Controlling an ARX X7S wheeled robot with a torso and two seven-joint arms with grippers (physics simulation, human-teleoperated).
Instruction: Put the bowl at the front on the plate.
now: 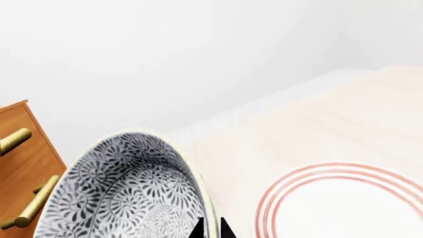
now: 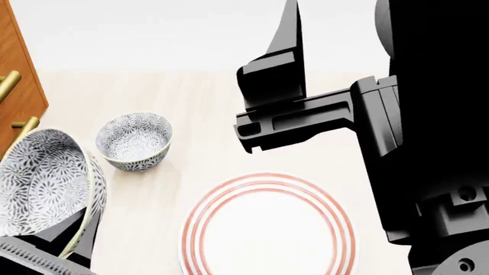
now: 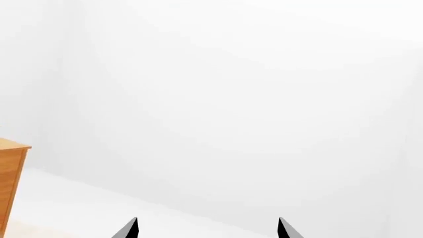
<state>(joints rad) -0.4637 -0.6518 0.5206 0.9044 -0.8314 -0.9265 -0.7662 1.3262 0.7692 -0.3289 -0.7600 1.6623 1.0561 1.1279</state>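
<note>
Fingertips of the left gripper [image 1: 210, 229] pinch the rim of the bowl [image 2: 42, 183], one dark tip inside and one outside the wall, so the bowl hangs tilted with its patterned inside turned toward the head camera. It is lifted off the table [image 2: 198, 114], over the table's left edge near the front; gripping by the rim leaves the base free to be set down flat. To its right lies the plate [image 2: 267, 229], against the front edge of the table and apart from the held bowl, its red rings also showing in the left wrist view, so a short carry rightward should bring the bowl over it. A second bowl [image 2: 134, 140] stands upright further back, just beside the held one. At the table's left edge stands a wooden cabinet [image 2: 19, 86] with brass handles. Raised high, the right gripper [image 3: 208, 230] holds its fingers spread apart and empty, facing a blank wall, out of the way.
</note>
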